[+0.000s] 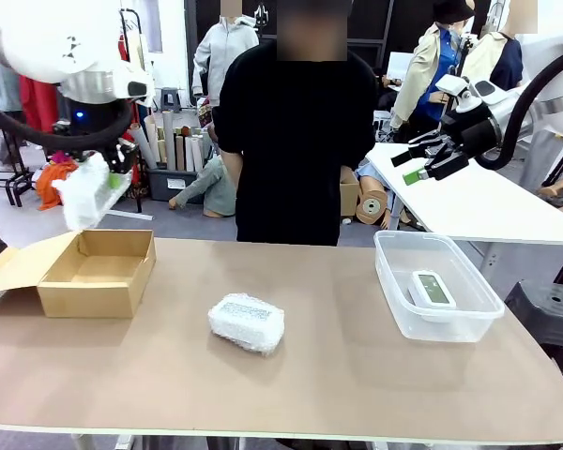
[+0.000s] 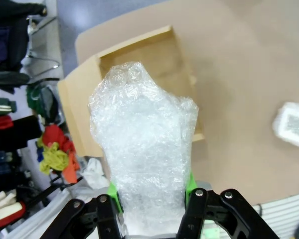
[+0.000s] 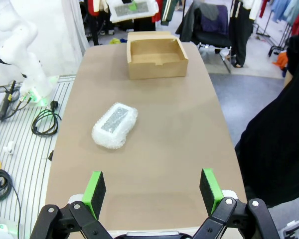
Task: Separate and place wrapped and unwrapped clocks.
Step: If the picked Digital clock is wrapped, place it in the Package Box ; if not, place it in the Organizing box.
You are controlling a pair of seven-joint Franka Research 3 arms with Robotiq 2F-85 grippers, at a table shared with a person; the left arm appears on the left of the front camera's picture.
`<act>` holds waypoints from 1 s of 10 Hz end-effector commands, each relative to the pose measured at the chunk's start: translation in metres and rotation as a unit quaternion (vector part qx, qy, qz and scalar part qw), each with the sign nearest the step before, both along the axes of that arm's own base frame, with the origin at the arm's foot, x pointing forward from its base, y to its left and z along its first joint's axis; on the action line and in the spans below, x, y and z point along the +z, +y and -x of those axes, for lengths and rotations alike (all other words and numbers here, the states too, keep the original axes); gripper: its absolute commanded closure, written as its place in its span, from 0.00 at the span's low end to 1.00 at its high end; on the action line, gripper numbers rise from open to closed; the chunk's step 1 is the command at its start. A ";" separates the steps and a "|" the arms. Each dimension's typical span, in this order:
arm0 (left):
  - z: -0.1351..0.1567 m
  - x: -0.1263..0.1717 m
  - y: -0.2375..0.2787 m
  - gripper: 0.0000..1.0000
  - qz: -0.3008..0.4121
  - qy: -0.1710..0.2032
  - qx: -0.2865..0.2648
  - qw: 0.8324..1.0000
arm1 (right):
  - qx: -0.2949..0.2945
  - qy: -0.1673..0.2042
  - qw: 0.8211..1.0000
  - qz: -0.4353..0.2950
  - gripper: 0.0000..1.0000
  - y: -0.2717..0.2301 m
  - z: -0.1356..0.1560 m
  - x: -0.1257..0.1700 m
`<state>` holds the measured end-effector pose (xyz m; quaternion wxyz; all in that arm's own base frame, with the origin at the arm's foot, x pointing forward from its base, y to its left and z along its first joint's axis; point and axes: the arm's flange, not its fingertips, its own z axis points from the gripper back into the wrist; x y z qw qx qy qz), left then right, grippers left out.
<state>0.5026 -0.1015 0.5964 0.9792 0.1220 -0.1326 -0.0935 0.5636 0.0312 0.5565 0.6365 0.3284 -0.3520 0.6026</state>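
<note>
Bright, even light comes from overhead. On the tabletop (image 1: 338,375) the shadows are soft and short: a faint one hugs the lying wrapped clock (image 1: 247,323) near the middle, another the cardboard box (image 1: 98,272) at the left edge. The clear plastic bin (image 1: 392,281) by the right edge glares mildly along its rim. In the left wrist view the held wrapped clock (image 2: 144,154) sparkles with white highlights, while the tabletop behind it is blurred. The right wrist view is sharp.

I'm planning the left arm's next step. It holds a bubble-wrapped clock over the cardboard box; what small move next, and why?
Probably lower the left tool straight down toward the open cardboard box: it grips the wrapped clock high above the box, so releasing now would drop it.
</note>
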 end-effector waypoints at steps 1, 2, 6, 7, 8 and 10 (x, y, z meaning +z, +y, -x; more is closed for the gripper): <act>0.001 -0.010 0.008 1.00 -0.011 -0.011 0.016 1.000 | 0.002 -0.004 1.000 0.000 0.00 0.000 0.001 0.002; -0.009 -0.005 0.000 1.00 -0.004 -0.040 0.080 0.996 | 0.002 -0.004 1.000 0.000 0.00 0.000 0.001 0.002; -0.001 -0.007 0.009 1.00 -0.008 0.002 0.007 1.000 | 0.002 -0.004 1.000 0.000 0.00 0.000 0.001 0.002; -0.004 -0.011 0.006 1.00 -0.008 -0.002 0.019 1.000 | 0.002 -0.004 1.000 0.000 0.00 0.000 0.001 0.002; -0.004 -0.010 0.007 1.00 -0.038 0.013 -0.016 0.999 | 0.002 -0.004 1.000 0.000 0.00 0.000 0.001 0.002; -0.026 -0.019 0.027 1.00 -0.043 0.028 0.005 0.999 | 0.002 -0.004 1.000 0.000 0.00 0.000 0.001 0.002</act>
